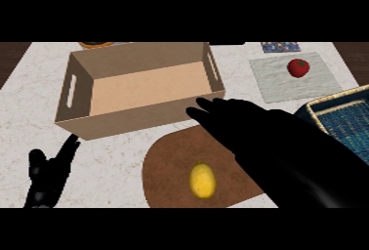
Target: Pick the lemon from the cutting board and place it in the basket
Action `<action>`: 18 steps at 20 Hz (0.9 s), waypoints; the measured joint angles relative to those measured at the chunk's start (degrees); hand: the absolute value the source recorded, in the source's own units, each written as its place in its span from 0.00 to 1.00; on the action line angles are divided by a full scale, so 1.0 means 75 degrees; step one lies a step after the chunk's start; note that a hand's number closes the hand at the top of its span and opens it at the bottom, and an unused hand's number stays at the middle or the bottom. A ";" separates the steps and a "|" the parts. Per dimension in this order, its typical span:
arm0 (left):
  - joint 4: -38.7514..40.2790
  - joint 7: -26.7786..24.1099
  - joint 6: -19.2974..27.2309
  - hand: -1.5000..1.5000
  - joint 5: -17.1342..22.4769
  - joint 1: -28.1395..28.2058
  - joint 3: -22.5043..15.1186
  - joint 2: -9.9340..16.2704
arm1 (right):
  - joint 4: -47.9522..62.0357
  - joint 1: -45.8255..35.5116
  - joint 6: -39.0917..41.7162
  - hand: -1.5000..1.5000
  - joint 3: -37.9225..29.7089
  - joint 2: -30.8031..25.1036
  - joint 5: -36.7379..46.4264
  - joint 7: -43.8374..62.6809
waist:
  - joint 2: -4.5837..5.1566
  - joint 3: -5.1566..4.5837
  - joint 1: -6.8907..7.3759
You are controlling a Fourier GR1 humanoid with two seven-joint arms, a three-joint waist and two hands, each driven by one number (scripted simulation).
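Fingers (205, 108) of your right hand (245, 122) are stretching out straight, holding nothing, hovering above the cutting board (169, 161) beyond the lemon (202, 180).

There is only one view, from the robot's head. It looks steeply down on the counter (144, 151), quite near. Both forearms enter from the lower edge.

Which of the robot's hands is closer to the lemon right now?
Right. The right hand hangs above the cutting board, up and right of the lemon. The left hand rests off the board, far left, fingers up.
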 measured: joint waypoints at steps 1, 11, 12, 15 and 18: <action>0.0016 -0.0002 -0.0084 0.50 0.0027 -0.0008 0.0029 0.0022 | 0.0070 0.0022 -0.0037 0.00 0.0043 0.0045 0.0086 -0.0042 | 0.0008 0.0000 0.0019; 0.0049 -0.0006 -0.0080 0.50 -0.0186 -0.0062 0.0032 -0.0202 | 0.0263 0.0771 -0.0469 0.00 0.1254 0.0480 0.1535 -0.0225 | 0.0021 0.0019 0.0058; 0.0044 0.0023 -0.0137 0.50 -0.0159 -0.0054 0.0058 -0.0177 | 0.0241 0.0946 -0.0506 0.00 0.1382 0.0458 0.1704 -0.0271 | 0.0020 0.0022 0.0050; 0.0045 0.0088 -0.0213 0.50 -0.0176 -0.0094 0.0083 -0.0188 | 0.0417 0.1215 -0.0566 0.00 0.1525 0.0516 0.2031 -0.0417 | 0.0033 0.0021 0.0066; 0.0022 0.0112 -0.0196 0.50 -0.0243 -0.0091 0.0104 -0.0237 | 0.0633 0.1428 -0.0678 0.00 0.1749 0.0772 0.2471 -0.0492 | 0.0038 0.0021 0.0088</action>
